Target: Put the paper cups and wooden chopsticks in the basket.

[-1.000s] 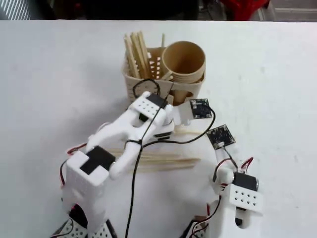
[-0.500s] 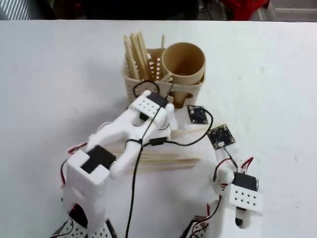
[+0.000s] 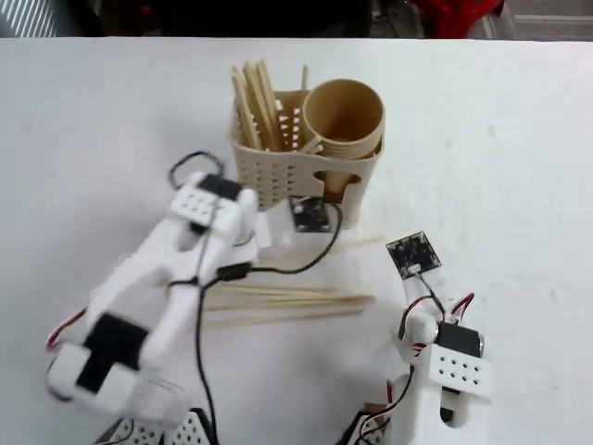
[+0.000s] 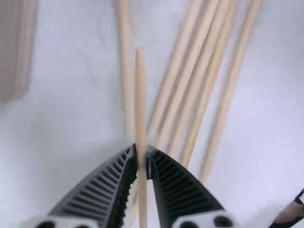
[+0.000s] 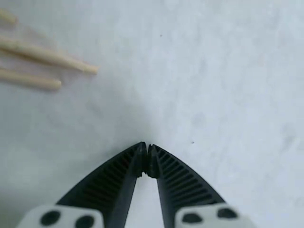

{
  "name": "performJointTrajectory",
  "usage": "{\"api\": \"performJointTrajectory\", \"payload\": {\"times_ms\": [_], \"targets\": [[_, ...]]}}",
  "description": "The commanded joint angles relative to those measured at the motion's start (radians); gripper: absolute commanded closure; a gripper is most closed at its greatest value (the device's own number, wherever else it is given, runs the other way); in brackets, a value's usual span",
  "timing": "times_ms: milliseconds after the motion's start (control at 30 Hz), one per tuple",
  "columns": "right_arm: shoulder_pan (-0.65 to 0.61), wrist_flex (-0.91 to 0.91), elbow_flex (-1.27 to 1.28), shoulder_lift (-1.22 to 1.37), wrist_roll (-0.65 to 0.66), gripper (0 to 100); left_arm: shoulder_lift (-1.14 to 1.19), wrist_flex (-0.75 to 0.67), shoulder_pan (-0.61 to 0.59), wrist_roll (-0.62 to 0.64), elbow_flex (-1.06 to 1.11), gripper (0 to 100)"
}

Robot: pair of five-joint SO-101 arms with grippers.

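The perforated beige basket point(image 3: 278, 171) stands at the table's middle back, with a stack of paper cups point(image 3: 345, 116) and several upright wooden chopsticks point(image 3: 255, 97) inside. Several loose chopsticks point(image 3: 296, 301) lie on the table in front of it. In the left wrist view my left gripper point(image 4: 141, 159) is shut on one chopstick point(image 4: 140, 95), held above the loose chopsticks point(image 4: 204, 90). The left arm point(image 3: 199, 232) sits left of and just in front of the basket. My right gripper point(image 5: 146, 159) is shut on nothing, above bare table, with chopstick tips point(image 5: 52, 58) a little way off.
The right arm point(image 3: 449, 366) rests at the front right, its camera board point(image 3: 412, 253) near the loose chopsticks' right ends. A basket wall point(image 4: 14, 47) shows close to the left gripper. White table stretches to the left and right of the basket.
The left arm has swung left and pulled back from the basket's front, its camera board moving left with it. The right arm, basket and loose chopsticks have stayed put.
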Motion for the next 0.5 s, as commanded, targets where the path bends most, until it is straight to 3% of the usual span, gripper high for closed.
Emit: {"api": "performJointTrajectory", "payload": {"times_ms": [0,267,333,467], "targets": [[-0.002,-0.013,-0.015,-0.013,-0.009,98.1,-0.156,-0.054,-0.099,-0.063,0.112,98],[-0.002,-0.013,-0.015,-0.013,-0.011,98.1,-0.102,-0.299,-0.188,-0.069,0.19,98],[-0.002,-0.013,-0.015,-0.013,-0.011,98.1,-0.104,-0.37,-0.225,-0.005,0.181,98],[-0.004,-0.015,-0.011,-0.013,-0.011,98.1,-0.205,-0.365,-0.298,0.052,0.11,98]]}}
